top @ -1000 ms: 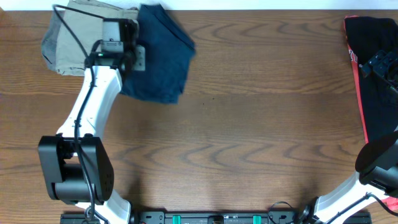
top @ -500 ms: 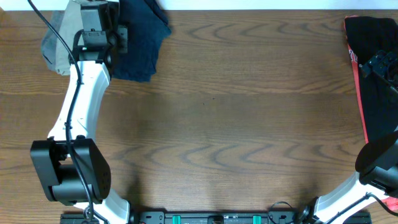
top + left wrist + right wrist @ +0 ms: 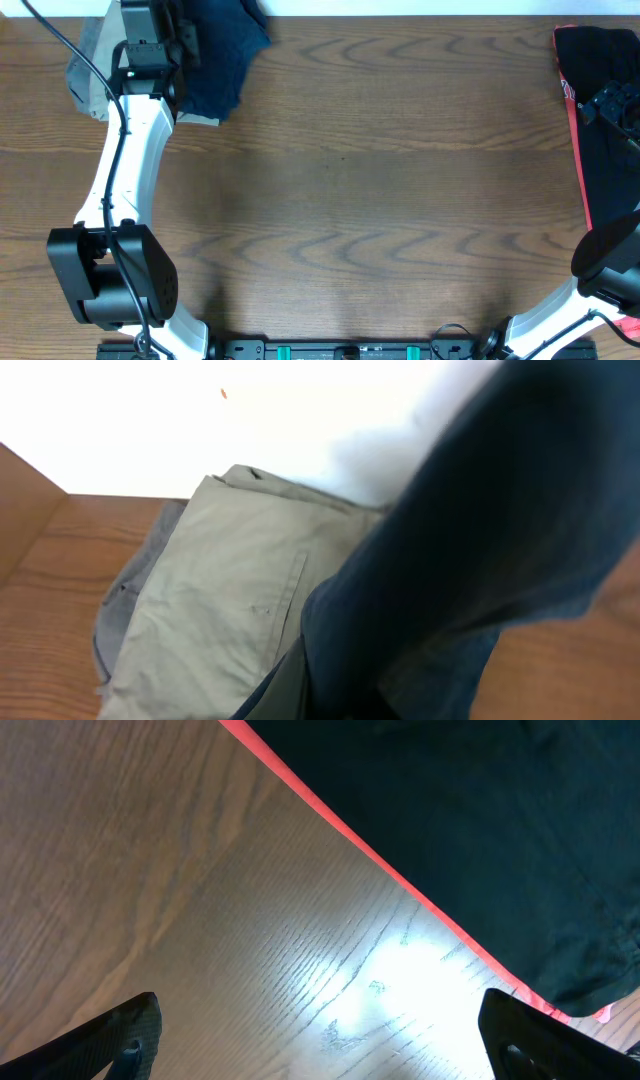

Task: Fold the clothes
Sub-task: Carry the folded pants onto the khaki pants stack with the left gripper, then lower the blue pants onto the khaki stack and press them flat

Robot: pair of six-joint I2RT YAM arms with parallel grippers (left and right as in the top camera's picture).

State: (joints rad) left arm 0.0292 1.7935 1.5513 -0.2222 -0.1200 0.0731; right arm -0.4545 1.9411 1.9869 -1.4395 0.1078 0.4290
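Setting the navy shorts (image 3: pixel 228 48) against the tan shorts (image 3: pixel 88 72) is, by judgement, the step in hand. The left gripper (image 3: pixel 175 42) is hanging directly over the tan shorts, and the navy cloth is hanging just beside them, overlapping the edge that faces the middle of the table (image 3: pixel 380 200). In the left wrist view the navy cloth (image 3: pixel 480 540) is draping close across the lens in front of the tan shorts (image 3: pixel 200 620). The jaws are closed on it, and the fabric is hanging from them. To do this well, the arm should be lowering the bundle until it is resting flat, squaring its edges to the tan shorts and parting its jaws only once no fold is dangling; a release while the cloth is hanging is risking an unfolded heap. The right gripper (image 3: pixel 330 1045) is resting spread wide and holding nothing, well apart from the tan shorts, beside the black garment (image 3: pixel 605 150) with its red stripe (image 3: pixel 380 870).
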